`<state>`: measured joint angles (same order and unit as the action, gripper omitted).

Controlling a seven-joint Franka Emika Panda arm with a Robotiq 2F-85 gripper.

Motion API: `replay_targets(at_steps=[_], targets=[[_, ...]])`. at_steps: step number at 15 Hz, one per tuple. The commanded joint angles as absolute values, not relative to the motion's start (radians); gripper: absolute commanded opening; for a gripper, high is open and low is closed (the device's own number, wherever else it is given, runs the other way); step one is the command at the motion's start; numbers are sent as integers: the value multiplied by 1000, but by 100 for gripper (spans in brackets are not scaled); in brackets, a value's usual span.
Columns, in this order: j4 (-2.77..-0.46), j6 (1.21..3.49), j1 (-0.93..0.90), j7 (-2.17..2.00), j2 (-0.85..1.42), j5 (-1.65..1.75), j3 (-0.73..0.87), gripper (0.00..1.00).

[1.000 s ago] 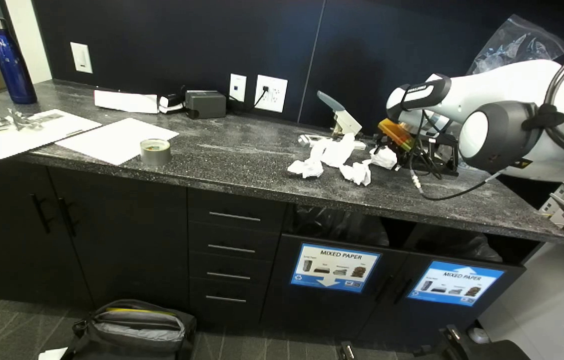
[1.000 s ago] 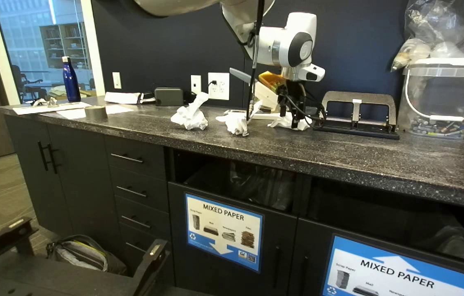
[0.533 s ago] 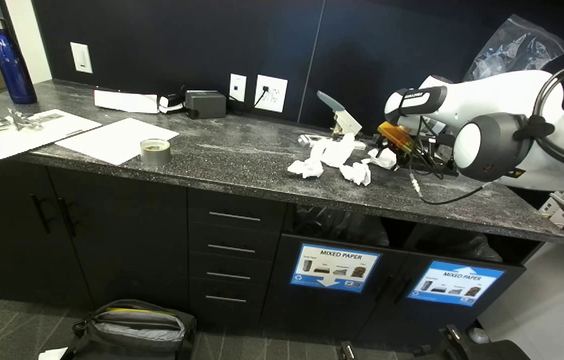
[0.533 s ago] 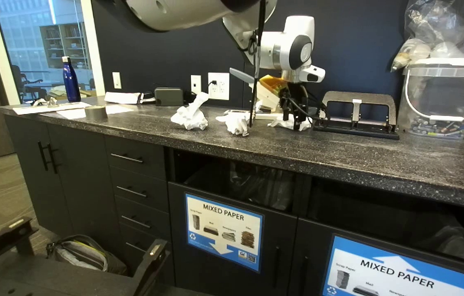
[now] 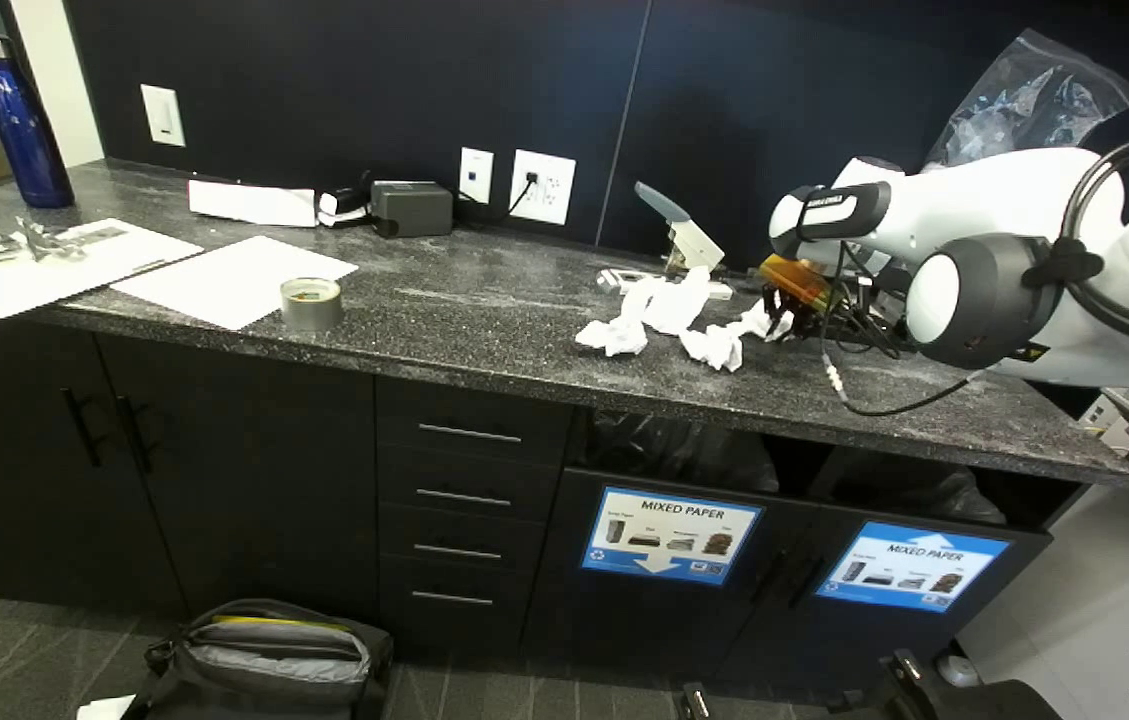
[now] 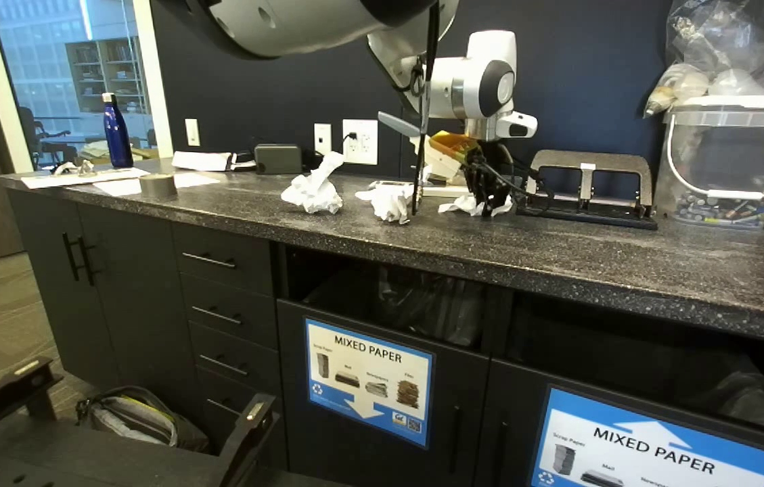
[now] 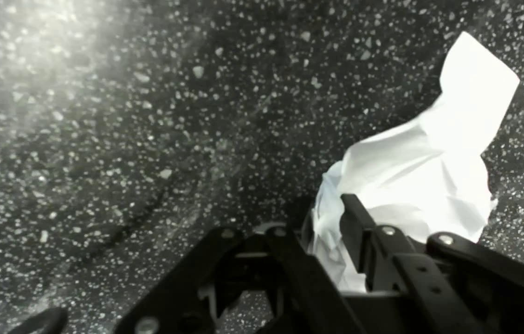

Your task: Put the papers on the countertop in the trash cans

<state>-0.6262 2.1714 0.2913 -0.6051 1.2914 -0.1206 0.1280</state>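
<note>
White and crumpled, one paper wad (image 7: pixel 410 181) lies under the gripper (image 7: pixel 329 222) in the wrist view. The two fingers (image 7: pixel 352 232) are closing about its edge, with a fold between them, while the bigger part spreads free. This edge is, I suppose, being taken because a raised fold gives something to hold; how firm the hold will be, I cannot tell.

In an exterior view, this wad rests on the countertop (image 5: pixel 484 320), just beside the other wads (image 5: pixel 669 300). They are grouped above one of the trash cans (image 5: pixel 644 620), which looks practical: the way down is short.

In an exterior view, the gripper points down near the hole punch (image 6: pixel 585 182), its tips low at the surface, as so flat a thing seems to demand. Below, a dark liner (image 6: pixel 422 304) shows in the open gap, under the counter's edge. Therefore the wad should probably go up, outward past this edge, and only then down and inward. Its loose end could catch there.
</note>
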Motion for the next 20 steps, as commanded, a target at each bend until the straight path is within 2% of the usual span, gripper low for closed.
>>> replay_targets(at_steps=[1, 3, 10, 20], targets=[[-613, 2054, 313, -434, 1289, -120, 92, 7], [-655, 1996, 314, -359, 1255, -103, 106, 10], [-878, 1934, 269, -362, 1081, 65, 267, 11], [-1352, 1929, 298, -76, 833, 6, 140, 11]])
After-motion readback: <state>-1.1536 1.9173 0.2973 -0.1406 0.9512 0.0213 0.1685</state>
